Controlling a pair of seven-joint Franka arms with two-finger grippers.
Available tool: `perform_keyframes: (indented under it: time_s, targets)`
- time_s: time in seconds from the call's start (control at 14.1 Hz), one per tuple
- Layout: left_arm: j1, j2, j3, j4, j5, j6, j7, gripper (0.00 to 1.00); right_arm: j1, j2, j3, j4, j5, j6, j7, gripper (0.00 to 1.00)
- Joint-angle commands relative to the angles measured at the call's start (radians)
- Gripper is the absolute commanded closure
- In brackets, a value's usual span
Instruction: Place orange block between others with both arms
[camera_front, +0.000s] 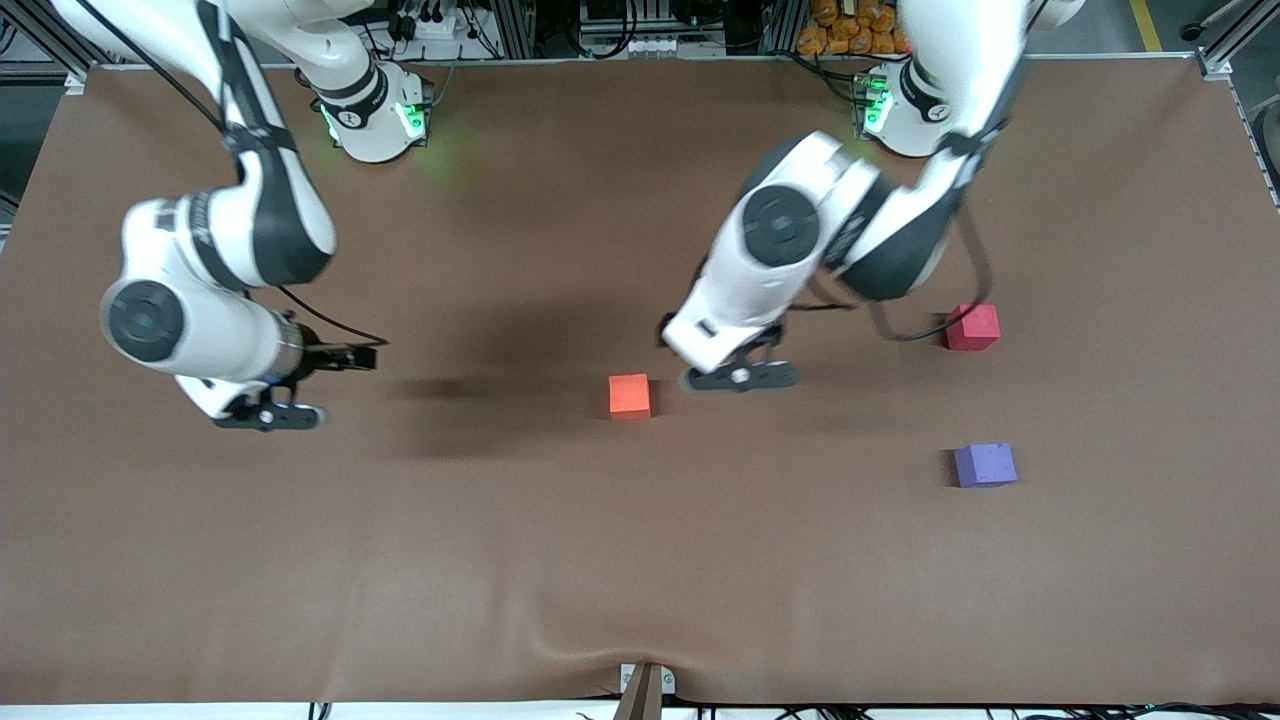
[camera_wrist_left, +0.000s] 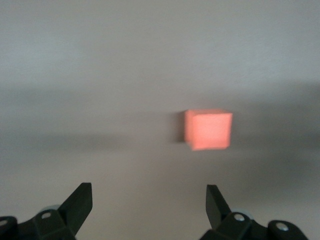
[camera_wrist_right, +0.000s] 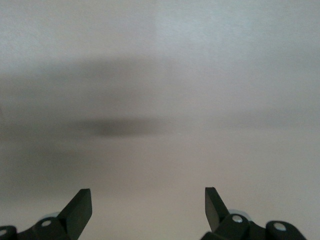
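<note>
The orange block (camera_front: 630, 395) lies on the brown table near its middle; the left wrist view shows the orange block (camera_wrist_left: 208, 129) ahead of the jaws. My left gripper (camera_front: 741, 377) hangs open and empty beside it, toward the left arm's end. A red-pink cube (camera_front: 973, 327) and a purple cube (camera_front: 985, 465) sit toward the left arm's end, the purple one nearer the front camera. The right gripper (camera_front: 268, 416) is open over bare table toward the right arm's end. In the wrist views the left gripper (camera_wrist_left: 149, 197) and the right gripper (camera_wrist_right: 148, 201) hold nothing.
The brown cloth (camera_front: 560, 560) covers the whole table, with a small ripple at its front edge by a bracket (camera_front: 645, 688). Both arm bases (camera_front: 375, 115) stand along the table's back edge.
</note>
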Motion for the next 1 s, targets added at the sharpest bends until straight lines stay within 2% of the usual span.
perform_keyframes:
  time_s: [0.0, 0.21, 0.36, 0.57, 0.92]
  targets:
    - [-0.035, 0.117, 0.022, 0.084, -0.001, 0.123, -0.005, 0.00, -0.086, -0.088, 0.021, -0.052, -0.019, -0.029, -0.081, 0.00]
    - [-0.076, 0.211, 0.037, 0.108, -0.001, 0.229, -0.011, 0.00, -0.102, -0.183, 0.021, -0.047, -0.019, -0.080, -0.081, 0.00]
    - [-0.122, 0.249, 0.077, 0.125, -0.004, 0.251, -0.039, 0.00, -0.097, -0.245, 0.022, -0.043, -0.019, -0.114, -0.084, 0.00]
    - [-0.150, 0.291, 0.086, 0.125, -0.004, 0.315, -0.074, 0.00, -0.116, -0.325, 0.019, -0.015, -0.021, -0.126, -0.148, 0.00]
    - [-0.152, 0.311, 0.086, 0.124, -0.004, 0.329, -0.073, 0.00, -0.155, -0.270, 0.021, 0.268, -0.035, -0.323, -0.159, 0.00]
